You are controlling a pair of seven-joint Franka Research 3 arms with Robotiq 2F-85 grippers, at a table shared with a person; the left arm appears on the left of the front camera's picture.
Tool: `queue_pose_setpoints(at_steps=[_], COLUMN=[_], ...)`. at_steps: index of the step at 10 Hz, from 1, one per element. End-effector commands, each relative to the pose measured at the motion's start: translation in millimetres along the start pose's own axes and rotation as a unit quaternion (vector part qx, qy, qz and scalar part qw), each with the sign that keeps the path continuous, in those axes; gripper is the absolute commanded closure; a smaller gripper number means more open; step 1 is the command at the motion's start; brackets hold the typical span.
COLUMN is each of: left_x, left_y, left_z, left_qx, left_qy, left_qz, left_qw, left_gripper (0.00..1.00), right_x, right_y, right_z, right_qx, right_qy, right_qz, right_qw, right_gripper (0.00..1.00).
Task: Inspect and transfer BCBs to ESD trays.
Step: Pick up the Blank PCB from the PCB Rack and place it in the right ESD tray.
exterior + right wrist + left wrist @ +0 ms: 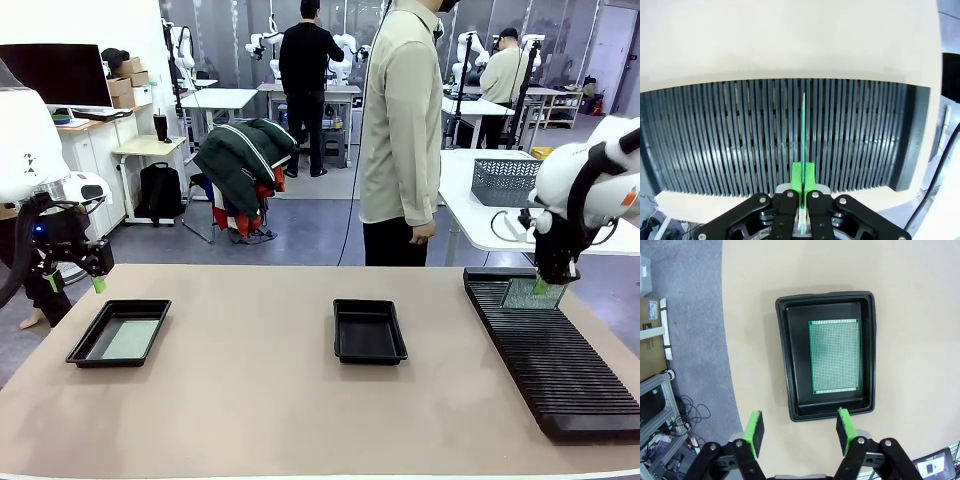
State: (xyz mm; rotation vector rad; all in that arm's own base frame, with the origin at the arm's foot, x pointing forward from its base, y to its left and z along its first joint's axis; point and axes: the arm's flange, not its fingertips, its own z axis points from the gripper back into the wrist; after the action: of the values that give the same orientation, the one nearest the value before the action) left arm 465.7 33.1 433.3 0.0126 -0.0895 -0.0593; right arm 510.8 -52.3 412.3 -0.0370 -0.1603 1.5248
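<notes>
Black and glossy, the left tray (84, 345) lies at about 9 o'clock on your tan table (250, 420), taking the far edge where the person (400, 130) stands as 12. On its floor a flat board (132, 339) lies face up; from the left wrist you see this pale green board (834, 357) resting nearer one long wall than the other, square with the rim. Your left claw (75, 277) hangs above that tray's 9 o'clock side with its green fingers (755, 432) spread apart and nothing between them. The middle tray (369, 331), the same shallow black kind, sits near the table's centre and shows you just its shiny floor. At 3 to 4 o'clock a long black ribbed rack (560, 350) runs from the near edge toward the far one. At its far end, your right claw (545, 285) is pressed together on an upright board (525, 293), pinching the top edge. From the right wrist that upright board (803, 125) shows edge-on as a thin green line running with the ribs. Whether its lower edge sits in a slot or hangs just above, you cannot tell. A grey mesh basket (505, 182) stands on the white table (460, 200) beyond, at 1 o'clock.
</notes>
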Motion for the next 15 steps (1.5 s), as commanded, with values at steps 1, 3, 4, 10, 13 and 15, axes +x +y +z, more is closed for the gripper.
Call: queue_pose_setpoints(at_steps=[1,3,4,10,13,15], left_x=[-1,-1,-1,-1,-1,-1], left_y=[1,1,1,1,1,1], left_z=[-1,-1,-1,-1,-1,-1], left_qx=[-0.001,-0.001,-0.001,-0.001,-0.001,-0.001], left_qy=[-0.002,-0.002,-0.002,-0.002,-0.002,-0.002], left_qz=[-0.003,-0.003,-0.003,-0.003,-0.003,-0.003], left_qw=[1.0,1.0,1.0,1.0,1.0,1.0], left_gripper=[0.22,0.22,0.22,0.22,0.22,0.22], right_x=[10,18,22,29,28,25], right_y=[0,2,3,17,19,17], right_z=[47,93,114,203,211,209], right_qx=[0.02,0.029,0.03,0.02,0.019,0.012], right_qy=[0.019,0.037,0.047,0.064,0.062,0.049], right_qz=[-0.011,-0.014,-0.014,-0.017,-0.016,-0.007], right_qw=[1.0,0.999,0.998,0.998,0.998,0.999], right_gripper=[0.98,0.98,0.98,0.98,0.98,0.98])
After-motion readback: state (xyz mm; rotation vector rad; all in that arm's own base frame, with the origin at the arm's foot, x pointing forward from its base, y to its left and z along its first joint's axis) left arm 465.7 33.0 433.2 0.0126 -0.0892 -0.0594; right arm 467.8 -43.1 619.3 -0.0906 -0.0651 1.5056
